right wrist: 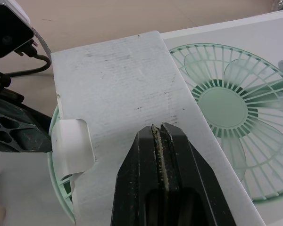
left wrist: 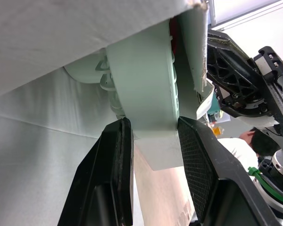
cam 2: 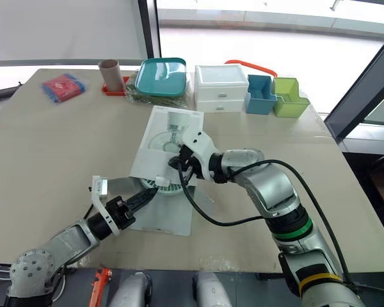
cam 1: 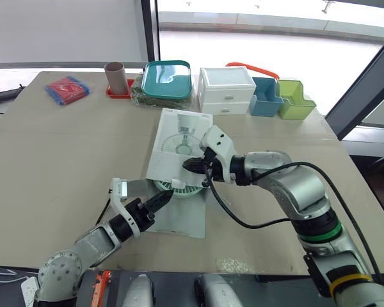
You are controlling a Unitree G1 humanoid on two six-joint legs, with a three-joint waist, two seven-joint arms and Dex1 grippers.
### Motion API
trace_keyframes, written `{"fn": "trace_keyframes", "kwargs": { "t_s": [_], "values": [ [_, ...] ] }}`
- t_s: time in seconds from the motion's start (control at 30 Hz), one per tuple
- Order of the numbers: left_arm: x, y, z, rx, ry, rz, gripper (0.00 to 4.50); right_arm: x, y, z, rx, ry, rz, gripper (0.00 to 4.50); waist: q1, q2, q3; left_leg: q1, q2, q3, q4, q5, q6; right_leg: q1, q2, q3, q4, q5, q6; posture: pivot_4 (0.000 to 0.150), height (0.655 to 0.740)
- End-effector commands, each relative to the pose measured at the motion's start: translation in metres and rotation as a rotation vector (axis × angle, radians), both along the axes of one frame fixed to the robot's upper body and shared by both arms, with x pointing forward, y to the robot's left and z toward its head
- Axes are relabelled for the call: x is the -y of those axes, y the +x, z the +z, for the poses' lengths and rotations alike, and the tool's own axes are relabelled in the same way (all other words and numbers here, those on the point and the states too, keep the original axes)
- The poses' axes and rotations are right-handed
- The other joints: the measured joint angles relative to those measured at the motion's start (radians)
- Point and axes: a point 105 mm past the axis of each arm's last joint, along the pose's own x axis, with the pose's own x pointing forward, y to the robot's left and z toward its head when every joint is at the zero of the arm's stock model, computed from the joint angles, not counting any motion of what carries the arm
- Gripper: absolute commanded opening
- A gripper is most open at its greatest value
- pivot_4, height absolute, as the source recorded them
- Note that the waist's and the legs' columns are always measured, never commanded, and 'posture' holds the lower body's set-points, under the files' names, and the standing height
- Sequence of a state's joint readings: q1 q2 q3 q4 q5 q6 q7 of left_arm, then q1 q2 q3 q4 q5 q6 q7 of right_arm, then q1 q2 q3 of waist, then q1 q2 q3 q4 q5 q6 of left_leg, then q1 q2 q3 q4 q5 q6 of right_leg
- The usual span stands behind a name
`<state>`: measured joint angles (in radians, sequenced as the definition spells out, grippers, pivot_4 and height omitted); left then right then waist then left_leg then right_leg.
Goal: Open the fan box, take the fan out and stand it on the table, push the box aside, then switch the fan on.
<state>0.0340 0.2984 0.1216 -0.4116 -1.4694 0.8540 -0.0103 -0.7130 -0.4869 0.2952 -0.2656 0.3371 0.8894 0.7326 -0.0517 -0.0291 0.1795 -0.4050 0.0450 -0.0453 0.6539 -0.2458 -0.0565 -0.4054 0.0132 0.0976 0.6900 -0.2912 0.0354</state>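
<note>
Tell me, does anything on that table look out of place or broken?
Mostly the fan box: it lies crooked on the table, one side lifted, with the green fan sticking partly out beneath. A curl of tape hangs off its flap. Nothing looks spilled or broken.

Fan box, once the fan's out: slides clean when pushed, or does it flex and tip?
Probably light: the fan box is thin white cardboard, and the right gripper rests closed on its top panel. Likely floppy: it is open at one end, so a push on a wall may buckle it. It should slide on the smooth table, not roll.
</note>
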Motion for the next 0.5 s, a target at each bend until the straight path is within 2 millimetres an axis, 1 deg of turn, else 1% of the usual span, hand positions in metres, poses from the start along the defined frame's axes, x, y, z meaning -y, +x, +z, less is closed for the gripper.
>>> {"fn": "trace_keyframes", "kwargs": {
  "t_s": [0.03, 0.23, 0.5],
  "values": [
    [-0.012, 0.000, -0.008, -0.018, 0.069, 0.048, 1.46, 0.001, 0.006, -0.005, -0.011, -0.015, -0.018, 0.00, 0.000, 0.000, 0.000, 0.000, 0.000, 0.000, 0.000, 0.000, 0.000, 0.000, 0.000, 0.000, 0.000, 0.000, 0.000, 0.150, 0.7400],
    [-0.012, -0.003, -0.009, -0.022, 0.068, 0.051, 1.46, 0.003, 0.013, -0.011, -0.009, -0.024, -0.040, 0.00, -0.003, 0.000, 0.000, 0.001, 0.001, 0.000, 0.000, 0.000, 0.000, 0.001, 0.001, 0.001, 0.000, 0.001, -0.001, 0.150, 0.7400],
    [-0.013, -0.010, -0.010, -0.029, 0.068, 0.049, 1.46, -0.001, 0.017, -0.010, -0.005, -0.016, -0.041, 0.00, -0.007, 0.000, 0.000, 0.002, 0.001, 0.000, 0.000, 0.000, 0.000, 0.001, 0.002, 0.001, 0.000, 0.001, -0.001, 0.150, 0.7400]
  ]
}}
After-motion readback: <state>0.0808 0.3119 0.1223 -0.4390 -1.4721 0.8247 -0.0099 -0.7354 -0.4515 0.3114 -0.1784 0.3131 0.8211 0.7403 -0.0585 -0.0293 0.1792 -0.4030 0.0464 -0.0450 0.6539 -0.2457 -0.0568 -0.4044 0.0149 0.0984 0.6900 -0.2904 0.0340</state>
